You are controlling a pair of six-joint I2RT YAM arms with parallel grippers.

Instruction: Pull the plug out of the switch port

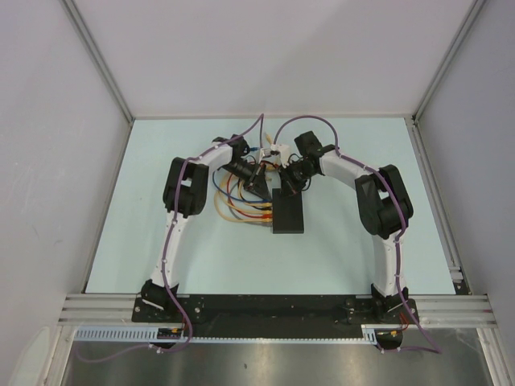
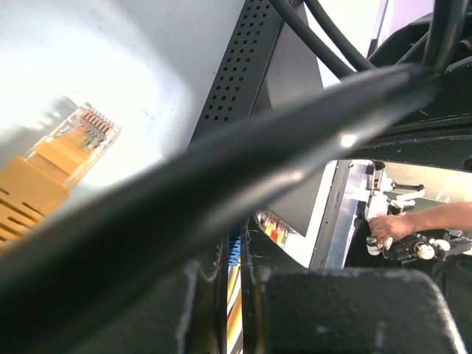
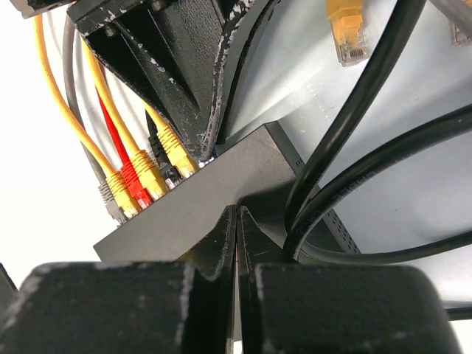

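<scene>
At 9 o'clock on the switch [image 1: 290,215]: yellow and red plugs [image 3: 136,184] seated; pull not yet done.
Left claw [image 1: 257,182]: together, beside the plugs.
Right claw [image 3: 237,210]: together, touching the switch.

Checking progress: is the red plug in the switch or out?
In. Right wrist view shows the red plug seated in the switch edge between yellow plugs.

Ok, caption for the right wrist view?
Closed right gripper at the top face of the black switch, with yellow, red and grey plugs in its ports.

Overhead from behind; both wrist views close on switch [image 3: 221,192]
</scene>
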